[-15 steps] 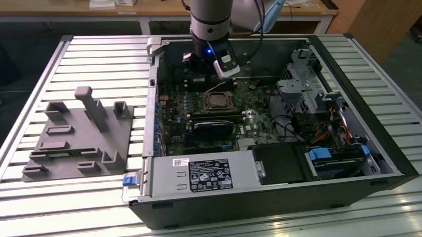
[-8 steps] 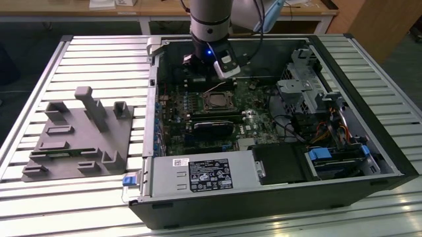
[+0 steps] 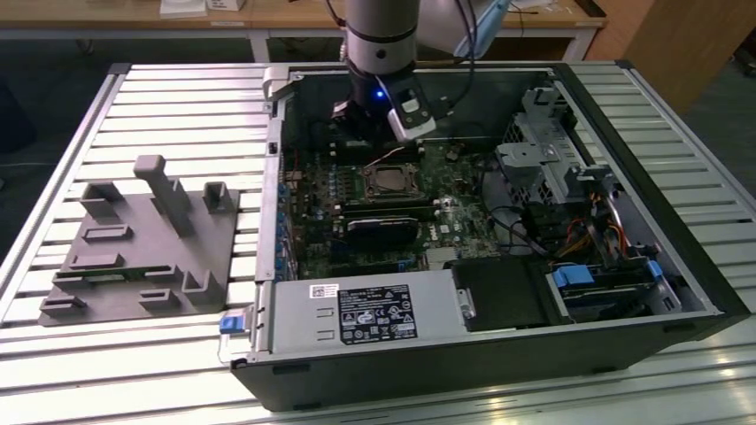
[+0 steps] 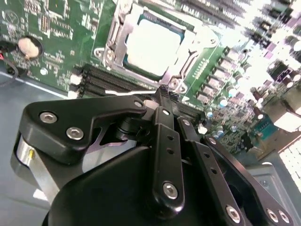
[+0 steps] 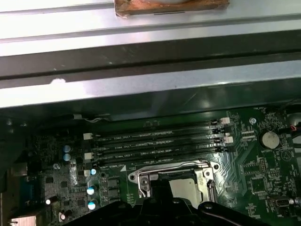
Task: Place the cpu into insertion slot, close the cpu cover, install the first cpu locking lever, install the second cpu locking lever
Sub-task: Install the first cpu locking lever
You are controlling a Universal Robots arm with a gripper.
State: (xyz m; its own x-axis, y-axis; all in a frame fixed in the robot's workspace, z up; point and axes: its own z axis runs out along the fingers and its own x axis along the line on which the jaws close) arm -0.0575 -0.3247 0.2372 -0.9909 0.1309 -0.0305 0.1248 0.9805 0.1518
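Observation:
The cpu (image 4: 150,44) lies flat in the insertion slot (image 3: 390,181) on the green board, its silvery top catching the light. The cpu cover (image 4: 189,52) lies down around it as a metal frame, and the chip (image 5: 186,188) shows through the frame's (image 5: 141,176) window. My gripper (image 4: 162,92) hangs just above the board at the socket's edge, between it and the long black memory slots (image 4: 117,82). Its black fingers meet at the tip, shut, with nothing seen between them. In the exterior view the gripper (image 3: 368,146) sits just behind the socket. The gripper's black body (image 5: 155,202) leaves the socket's near side in view.
The open computer case (image 3: 272,115) lies on a slatted metal table. A power supply (image 3: 366,314) fills its near end and a drive cage (image 3: 555,168) stands at the exterior view's right. A grey fixture plate (image 3: 142,239) lies left of the case. A coin battery (image 5: 270,139) sits beside the memory slots.

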